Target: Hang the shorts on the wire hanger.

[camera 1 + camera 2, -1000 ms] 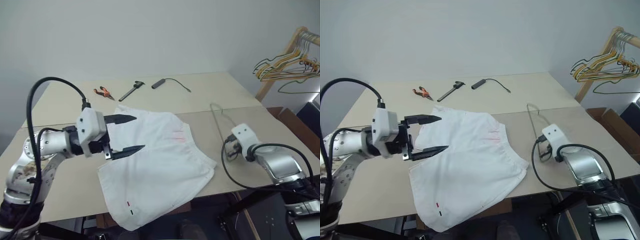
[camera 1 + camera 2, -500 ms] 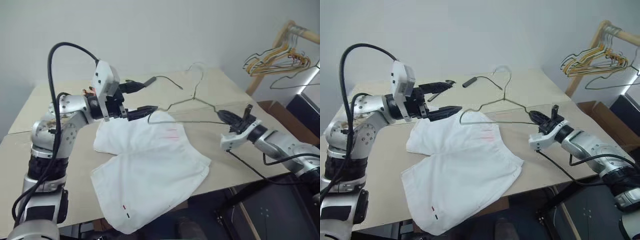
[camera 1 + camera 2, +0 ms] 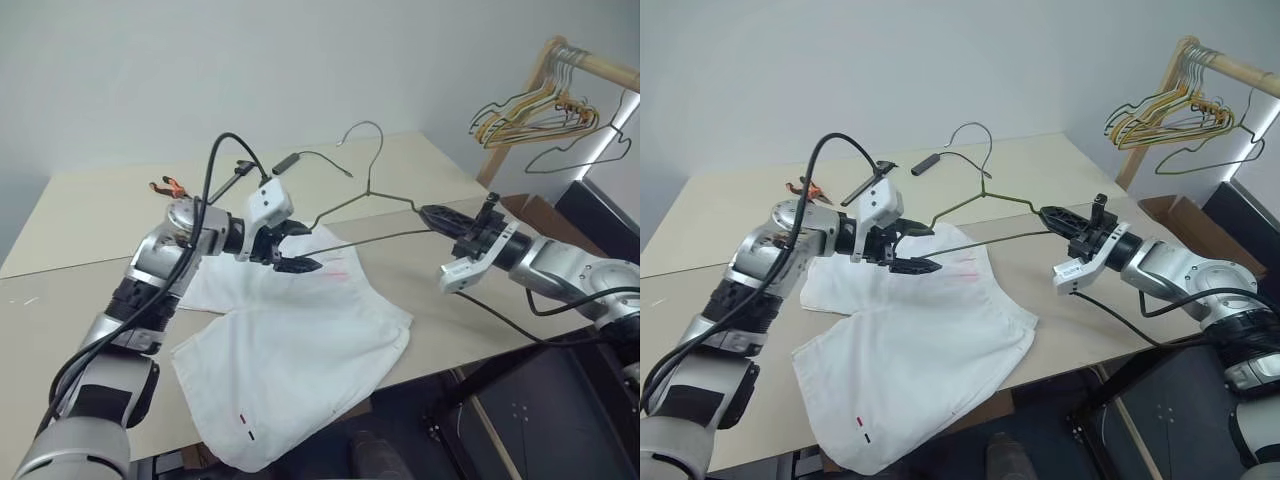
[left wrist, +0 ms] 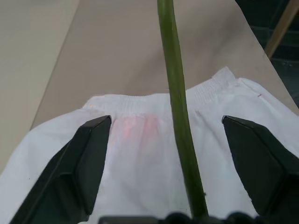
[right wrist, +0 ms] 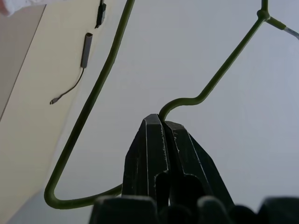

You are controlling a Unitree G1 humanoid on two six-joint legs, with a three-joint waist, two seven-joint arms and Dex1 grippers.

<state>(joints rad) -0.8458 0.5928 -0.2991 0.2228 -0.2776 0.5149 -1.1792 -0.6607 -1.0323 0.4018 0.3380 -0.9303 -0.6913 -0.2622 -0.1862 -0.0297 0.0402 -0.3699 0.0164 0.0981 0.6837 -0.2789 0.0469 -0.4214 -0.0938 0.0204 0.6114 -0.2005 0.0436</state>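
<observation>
The white shorts (image 3: 300, 340) lie flat on the beige table (image 3: 80, 215), their waistband with a pink mark (image 4: 135, 128) toward the right. The wire hanger (image 3: 368, 190) hangs in the air above them, hook up. My right gripper (image 3: 425, 211) is shut on its right shoulder corner, and the right wrist view shows the wire (image 5: 187, 100) pinched at the fingertips. My left gripper (image 3: 312, 248) is open at the hanger's left end. The hanger's wire (image 4: 175, 102) runs between its spread fingers (image 4: 88, 158) without touching them, just above the waistband.
Orange-handled pliers (image 3: 165, 185), a dark hand tool and a small black device with a cable (image 3: 287, 160) lie along the table's far side. A wooden rail with a bunch of hangers (image 3: 535, 105) stands at the right, and a cardboard box (image 3: 1175, 215) below it.
The right gripper has lifted the wire hanger off the table and holds it up. The left gripper left the shorts, swung over to the hanger's left end and narrowed its fingers a little.
</observation>
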